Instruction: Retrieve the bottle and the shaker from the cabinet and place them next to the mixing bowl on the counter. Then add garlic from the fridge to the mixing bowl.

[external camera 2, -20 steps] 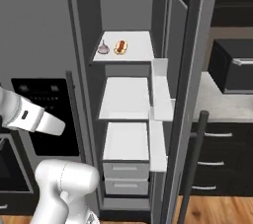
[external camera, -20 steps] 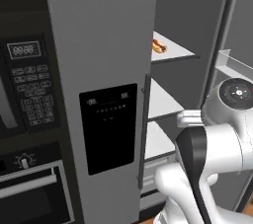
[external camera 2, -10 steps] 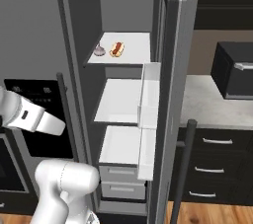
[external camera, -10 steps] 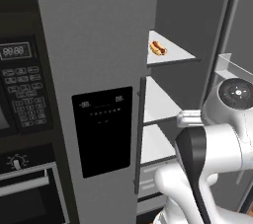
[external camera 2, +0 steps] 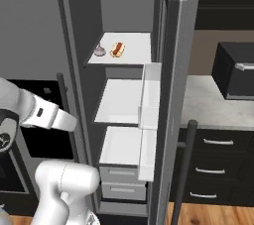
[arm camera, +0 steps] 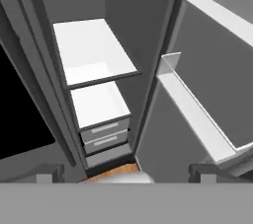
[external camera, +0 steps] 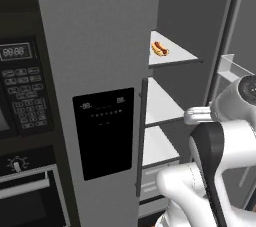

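Note:
The fridge (external camera 2: 171, 70) stands with its right door swung open. On its top shelf lies a pale garlic bulb (external camera 2: 99, 50) beside a hot dog (external camera 2: 117, 49); the hot dog (external camera: 160, 48) also shows in the left base view. My gripper (arm camera: 126, 174) is open and holds nothing. It looks into the fridge at the bare middle shelf (arm camera: 91, 50) and the drawers (arm camera: 105, 134), well below the garlic. The bottle, the shaker, the mixing bowl and the cabinet are out of view.
The open fridge door carries white bins (arm camera: 197, 114) close on my right. A closed door with a black dispenser panel (external camera: 105, 131) stands to the left, next to a wall oven (external camera: 20, 86). A counter (external camera 2: 208, 102) with a black appliance (external camera 2: 235, 70) lies right of the fridge.
The whole picture has shifted: the fridge has slid left in both base views, so the base has moved. The gripper has stayed open, and the things on the shelf have not moved.

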